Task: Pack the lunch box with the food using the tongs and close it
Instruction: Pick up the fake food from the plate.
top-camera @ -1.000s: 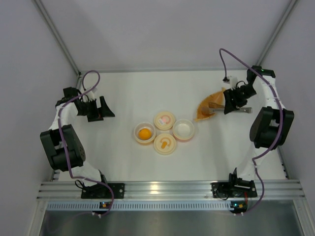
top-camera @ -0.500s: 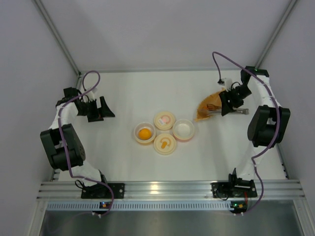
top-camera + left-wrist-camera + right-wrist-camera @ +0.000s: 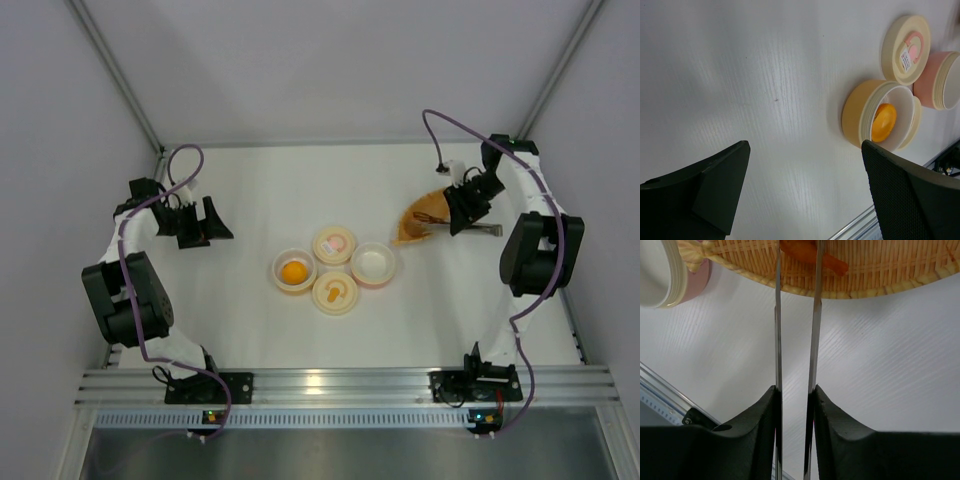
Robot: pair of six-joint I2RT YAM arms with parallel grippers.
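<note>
Right wrist view: right gripper (image 3: 795, 395) closed narrow on the tongs (image 3: 816, 315), both flat silver arms squeezed between the dark moulded pads. Run straight ahead from the fingers, long axis in line with the wrist, out over the white table (image 3: 890, 365) and across the rim of the woven dish (image 3: 880, 270). Flank the orange wedge (image 3: 810, 252) there, one arm on each side; tips cut off by the top edge, so cannot tell whether the piece is truly pinched or only bracketed. Dead ahead of the fingers, then, at the far end of the tongs, with the pink tub (image 3: 695, 282) up to the left, close by the dish rim, open and pale inside.

Top external view: right arm far nearer the dish than the left; both tubs near the table's middle, the pink one right beside the dish, two cream lids (image 3: 334, 243) lying off beside them.

Left wrist view: left gripper (image 3: 802, 150) spread wide, holding nothing, hanging above bare table; yellow tub (image 3: 857, 117) ahead and to the right, orange ball (image 3: 884, 121) already inside.

Tongs thin, polished, springy-looking, probably slick against a small piece. Wedge smooth, glossy and tapered, so likely to squirt out of a light pinch. Dish a ribbed wicker weave with a braided edge. Tubs round, smooth plastic, ridged near the rim
</note>
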